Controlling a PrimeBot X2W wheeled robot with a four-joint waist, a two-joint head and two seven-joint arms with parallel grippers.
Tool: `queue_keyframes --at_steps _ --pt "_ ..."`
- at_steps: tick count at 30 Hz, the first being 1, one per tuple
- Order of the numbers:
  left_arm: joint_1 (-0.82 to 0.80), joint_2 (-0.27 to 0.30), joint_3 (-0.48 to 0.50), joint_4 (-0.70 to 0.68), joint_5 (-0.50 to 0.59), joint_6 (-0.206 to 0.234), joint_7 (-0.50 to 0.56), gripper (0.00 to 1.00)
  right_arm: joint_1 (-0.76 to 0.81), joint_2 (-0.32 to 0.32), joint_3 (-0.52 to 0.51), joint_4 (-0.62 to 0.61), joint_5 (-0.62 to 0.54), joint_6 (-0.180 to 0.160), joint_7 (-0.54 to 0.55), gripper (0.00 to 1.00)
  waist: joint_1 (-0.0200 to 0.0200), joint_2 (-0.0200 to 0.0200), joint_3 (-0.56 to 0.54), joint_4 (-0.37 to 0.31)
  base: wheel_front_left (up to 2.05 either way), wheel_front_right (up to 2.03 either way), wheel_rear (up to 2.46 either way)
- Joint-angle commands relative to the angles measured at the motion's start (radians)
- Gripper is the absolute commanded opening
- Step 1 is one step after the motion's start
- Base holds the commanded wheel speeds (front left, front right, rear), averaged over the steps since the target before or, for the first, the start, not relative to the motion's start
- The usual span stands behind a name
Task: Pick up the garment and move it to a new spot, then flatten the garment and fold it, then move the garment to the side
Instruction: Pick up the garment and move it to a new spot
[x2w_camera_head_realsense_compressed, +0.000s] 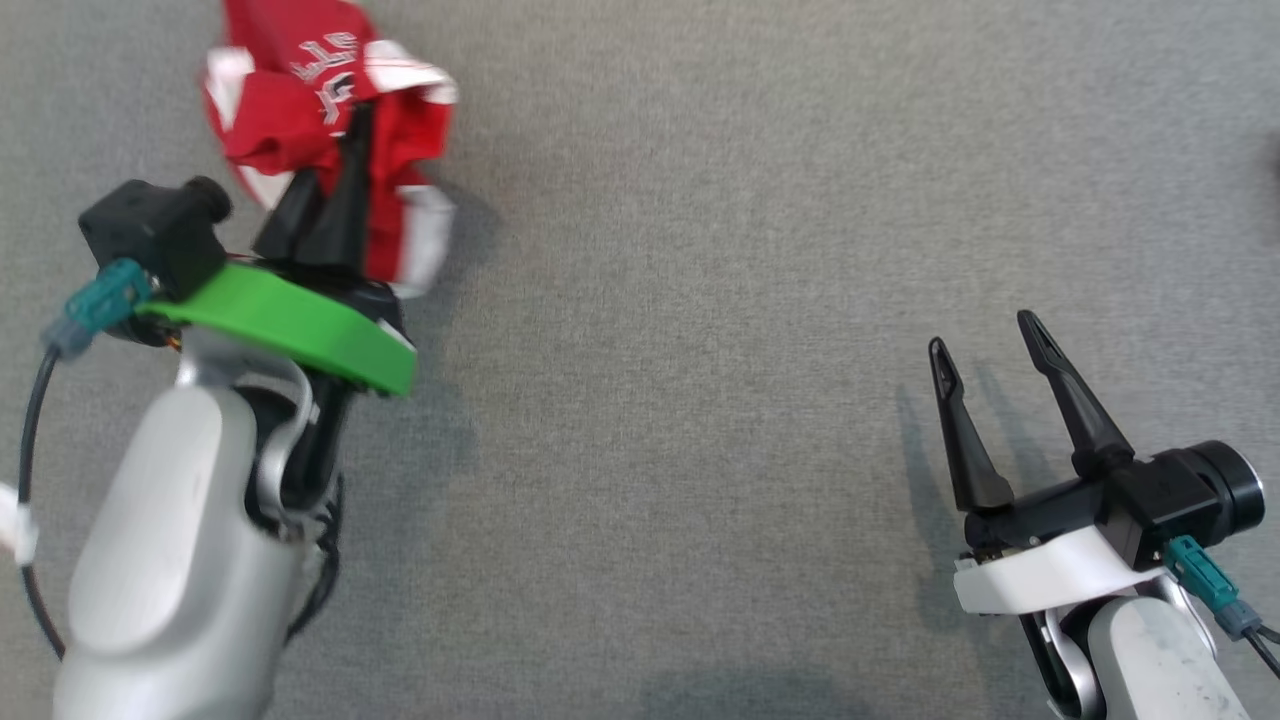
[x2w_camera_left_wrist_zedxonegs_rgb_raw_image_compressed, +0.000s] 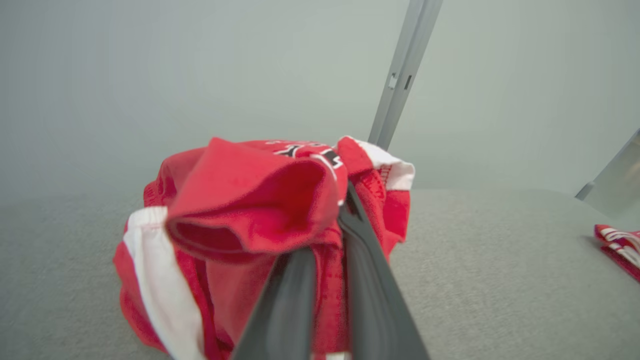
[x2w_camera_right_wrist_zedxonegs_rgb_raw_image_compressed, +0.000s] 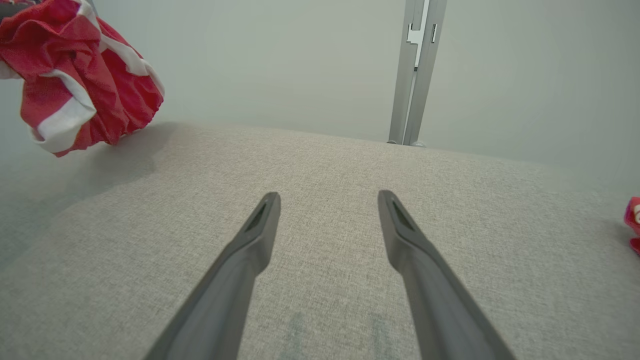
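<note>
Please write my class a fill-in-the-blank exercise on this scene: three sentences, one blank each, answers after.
1. The left gripper is shut on a red and ____ garment.
2. The right gripper holds ____.
3. The fabric surface beneath the garment is ____.
Missing words: white, nothing, grey.

Left gripper (x2w_camera_head_realsense_compressed: 338, 165): 2 dark fingers pinched together on a fold of the garment (x2w_camera_head_realsense_compressed: 290, 120), green wrist collar (x2w_camera_head_realsense_compressed: 300, 325) just below the garment.
Right gripper (x2w_camera_head_realsense_compressed: 983, 332): well right of the garment, 2 fingers spread wide, holding nothing, white wrist collar (x2w_camera_head_realsense_compressed: 1040, 575).
</note>
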Motion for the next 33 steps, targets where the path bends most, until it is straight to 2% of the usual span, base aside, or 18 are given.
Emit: queue_keyframes --at_steps 1,4,7,10,12,16,19,24,28,29,30,31,32,33 --pt "0.055 0.013 -0.007 -0.131 -0.017 0.025 0.046 0.0 0.017 0.005 -0.007 0.0 0.002 -0.002 -0.003 1.0 0.0 0.0 -0.101 -0.049 0.0 0.0 0.0" --pt "0.144 0.017 -0.039 -0.457 -0.037 0.083 0.167 0.0 0.025 0.015 -0.013 -0.004 0.005 -0.002 -0.003 1.0 0.0 0.0 -0.111 -0.079 0.0 0.0 0.0" --pt "0.187 0.005 -0.075 -0.685 -0.052 0.132 0.252 0.0 0.02 0.021 -0.014 -0.007 0.006 -0.002 -0.003 1.0 0.0 0.0 -0.109 -0.109 0.0 0.0 0.0" --pt "0.198 -0.019 -0.117 -0.79 -0.063 0.162 0.305 0.0 0.011 0.03 -0.013 -0.007 0.008 -0.002 -0.003 1.0 0.0 0.0 -0.102 -0.139 0.0 0.0 0.0" --pt "0.198 -0.042 -0.143 -0.804 -0.075 0.178 0.326 0.0 0.003 0.035 -0.01 -0.006 0.009 -0.002 -0.003 1.0 0.0 0.0 -0.095 -0.16 0.0 0.0 0.0" --pt "0.21 -0.09 -0.184 -0.701 -0.118 0.192 0.35 0.0 -0.014 0.047 -0.007 0.0 0.014 -0.002 -0.003 1.0 0.0 0.0 -0.075 -0.204 0.0 0.0 0.0" --pt "0.197 -0.109 -0.19 -0.533 -0.135 0.183 0.339 0.0 -0.023 0.056 0.0 0.004 0.017 -0.002 -0.003 1.0 0.0 0.0 -0.059 -0.234 0.0 0.0 0.0" --pt "0.116 -0.149 -0.21 -0.189 -0.103 0.134 0.246 0.0 -0.043 0.064 0.006 0.015 0.018 -0.002 -0.003 1.0 0.0 0.0 -0.035 -0.277 0.0 0.0 0.0" --pt "0.059 -0.177 -0.225 0.033 -0.102 0.104 0.16 0.0 -0.047 0.068 0.008 0.024 0.017 -0.002 -0.003 1.0 0.0 0.0 -0.035 -0.298 0.0 0.0 0.0" --pt "0.042 -0.181 -0.227 0.085 -0.091 0.105 0.131 0.03 -0.047 0.068 0.008 0.026 0.017 -0.002 -0.003 1.0 0.0 0.0 -0.037 -0.302 0.0 0.0 0.0" --pt "0.03 -0.184 -0.235 0.129 -0.076 0.1 0.104 0.35 -0.047 0.07 0.009 0.029 0.017 -0.002 -0.003 1.0 0.0 0.0 -0.041 -0.305 0.0 0.0 0.0" --pt "0.025 -0.187 -0.24 0.162 -0.069 0.097 0.078 0.95 -0.043 0.07 0.007 0.031 0.016 -0.002 -0.003 1.0 0.0 0.0 -0.046 -0.306 0.0 0.0 0.0" --pt "0.024 -0.189 -0.244 0.19 -0.064 0.096 0.054 1.0 -0.036 0.07 0.001 0.032 0.014 -0.002 -0.003 1.0 0.0 0.0 -0.054 -0.305 0.0 0.0 0.0" --pt "0.023 -0.189 -0.25 0.207 -0.054 0.092 0.03 1.0 -0.026 0.07 -0.003 0.032 0.012 -0.002 -0.003 1.0 0.0 0.0 -0.065 -0.302 0.0 0.0 0.0"
